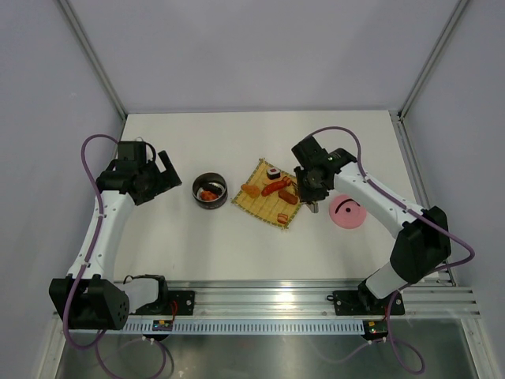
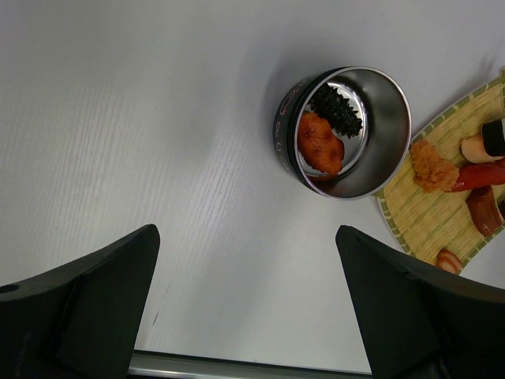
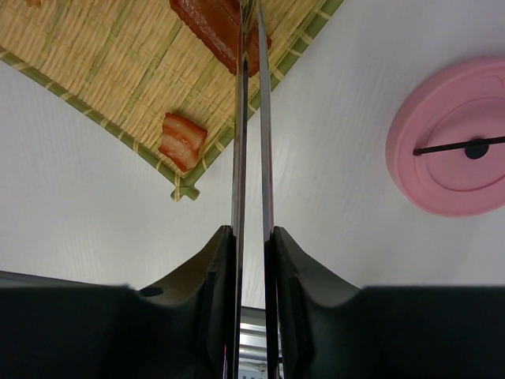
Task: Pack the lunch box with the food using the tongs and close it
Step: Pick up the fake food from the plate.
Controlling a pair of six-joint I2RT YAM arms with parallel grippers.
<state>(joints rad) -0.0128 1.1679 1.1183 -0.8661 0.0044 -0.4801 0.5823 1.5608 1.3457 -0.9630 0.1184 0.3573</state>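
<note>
The lunch box [image 1: 210, 190], a round metal tin [image 2: 394, 118], stands left of the mat and holds an orange piece [image 2: 319, 142] and a dark piece [image 2: 338, 109]. My left gripper [image 2: 246, 230] hovers open to its left [image 1: 170, 178], holding nothing. My right gripper [image 3: 251, 230] is shut on the tongs [image 3: 239, 158], at the mat's right corner [image 1: 309, 193]. The two thin arms are squeezed nearly together, and their tips meet at a red-brown sausage [image 3: 209, 24]. More food lies on the mat: a striped piece [image 3: 183, 140], sausages [image 1: 276, 188] and a sushi roll [image 1: 273, 171].
The yellow bamboo mat [image 1: 256, 207] lies at mid-table, tilted like a diamond. The flat pink lid [image 1: 347, 212] rests on the table right of the mat, and shows close beside the tongs [image 3: 454, 150]. An aluminium rail runs along the near edge [image 1: 260, 304].
</note>
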